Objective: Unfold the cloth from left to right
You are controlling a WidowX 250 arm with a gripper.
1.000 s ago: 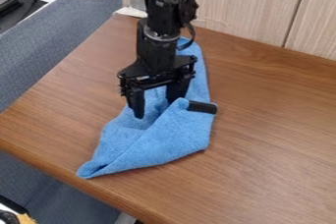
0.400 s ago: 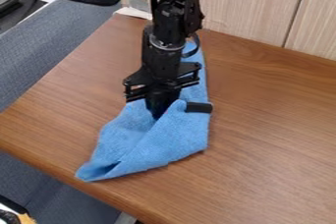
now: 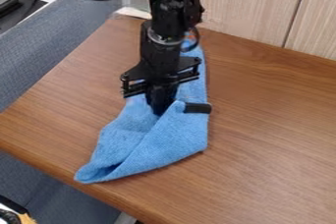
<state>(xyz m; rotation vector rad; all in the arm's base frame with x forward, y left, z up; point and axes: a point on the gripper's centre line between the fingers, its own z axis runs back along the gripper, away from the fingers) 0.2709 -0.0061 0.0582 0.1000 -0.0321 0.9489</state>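
- Cloth right here in front of us, blue and partly folded, stretching from the upper middle of the frame down to a corner in the lower left, near the table's front edge.
- We see one flap lying over the rest, its fold line slanting from the middle of the frame down towards that lower-left corner.
- Gripper at the middle of the frame, pointing down into the cloth, just left of the flap's raised tip, and we have its fingers narrow, drawn together; whether any cloth is pinched between them, we cannot tell.
- Up we go: the black arm drops in from the top edge, left of centre, and hides part of the cloth's upper stretch from us.
- Just right of the gripper, we spot a short black strip jutting rightward from the flap's tip.
- Under it all we have the brown wooden table, spreading out to the right edge of the frame.
- Pale wood panels stand across the upper right, and we find a grey-blue partition along the left.
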